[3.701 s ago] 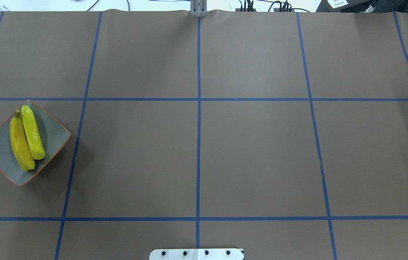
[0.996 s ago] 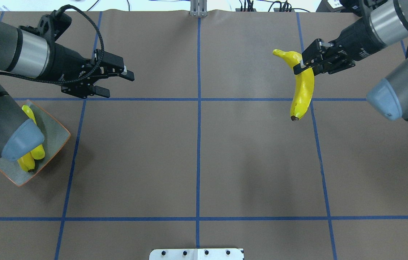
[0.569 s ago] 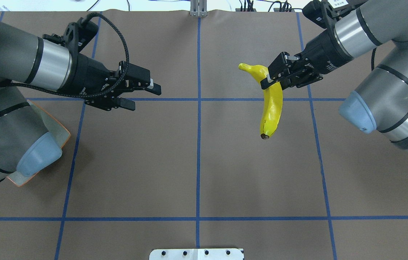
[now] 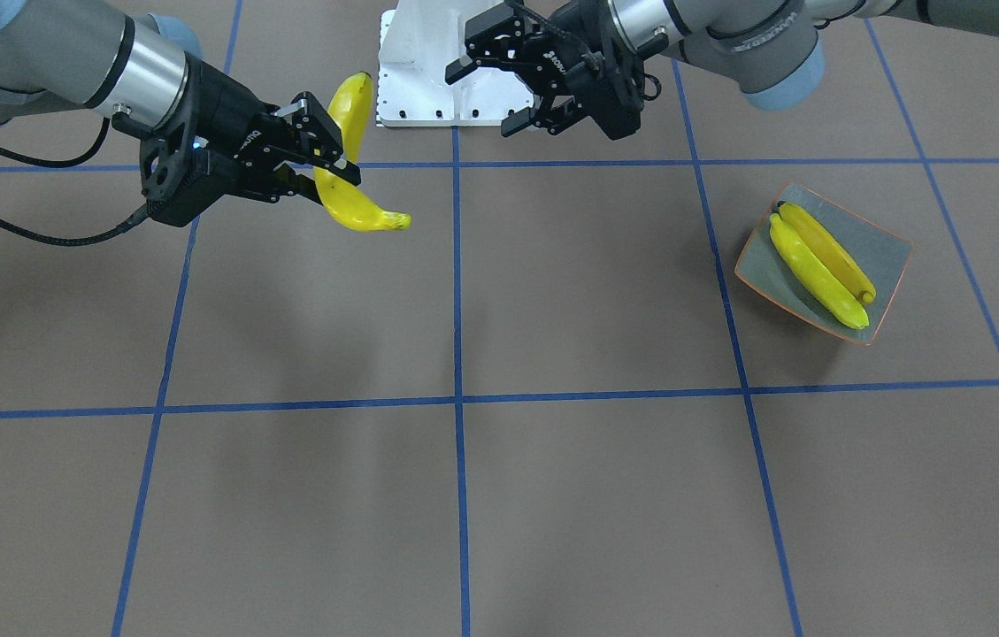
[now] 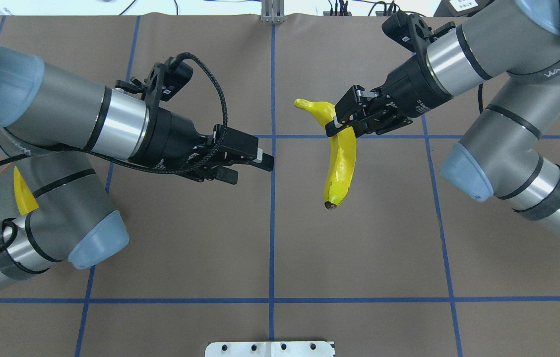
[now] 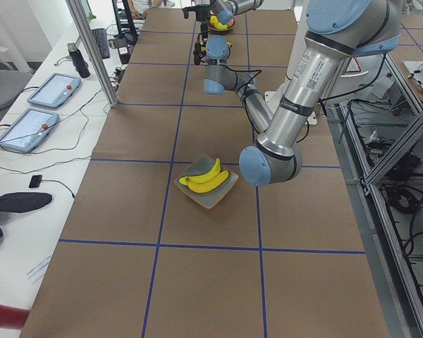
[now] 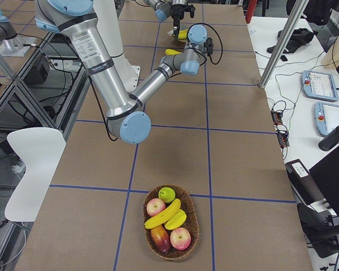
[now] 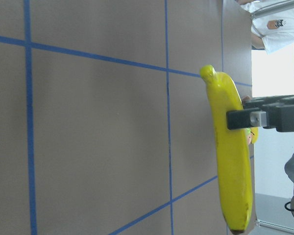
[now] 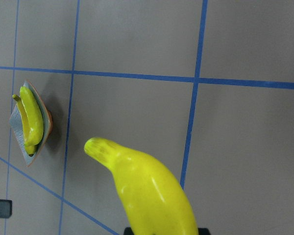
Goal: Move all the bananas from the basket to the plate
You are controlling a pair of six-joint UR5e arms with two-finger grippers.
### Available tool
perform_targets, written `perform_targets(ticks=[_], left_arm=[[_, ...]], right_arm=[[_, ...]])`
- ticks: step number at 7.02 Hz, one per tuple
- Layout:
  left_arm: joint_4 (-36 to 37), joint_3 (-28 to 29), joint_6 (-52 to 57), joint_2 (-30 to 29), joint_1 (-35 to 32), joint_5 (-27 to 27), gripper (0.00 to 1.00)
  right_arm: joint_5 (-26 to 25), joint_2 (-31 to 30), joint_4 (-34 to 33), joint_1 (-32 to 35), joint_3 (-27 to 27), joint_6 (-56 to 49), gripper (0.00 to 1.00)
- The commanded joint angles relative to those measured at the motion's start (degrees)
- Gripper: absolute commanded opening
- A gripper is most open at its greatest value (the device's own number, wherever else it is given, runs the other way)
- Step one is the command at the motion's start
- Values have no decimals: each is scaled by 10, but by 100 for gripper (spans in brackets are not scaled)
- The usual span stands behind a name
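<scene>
The right hand pinches a banana close to its stem end. The fruit hangs clear above the brown tabletop, with its dark tip pointing back toward the robot's base. The left hand faces it from the other side of the middle blue line, its fingers spread with nothing between them. This hand and the banana are near each other but apart.

The plate sits on the tabletop on the robot's left side, well apart from both hands. Two bananas lie in it side by side, touching. In the overhead view the left arm covers most of the plate.

At the tabletop's end on the robot's right, a woven basket holds another banana among apples and other fruit.
</scene>
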Motion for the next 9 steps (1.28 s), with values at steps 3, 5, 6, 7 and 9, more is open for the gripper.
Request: perform_targets(ticks=[3, 5, 6, 7, 9], left_arm=[[-3, 18, -5, -26, 21, 7, 100], [-5, 26, -37, -41, 21, 21, 100], [-6, 29, -37, -42, 30, 26, 100], [-19, 29, -38, -42, 35, 41, 100], [-28, 29, -39, -44, 45, 57, 100]], right_arm=[[-62, 2, 82, -30, 4, 55, 0], [-86, -1, 91, -41, 17, 58, 0], [-87, -4, 103, -43, 22, 59, 0], [-93, -5, 107, -47, 23, 59, 0], [-107, -6, 131, -67, 22, 59, 0]])
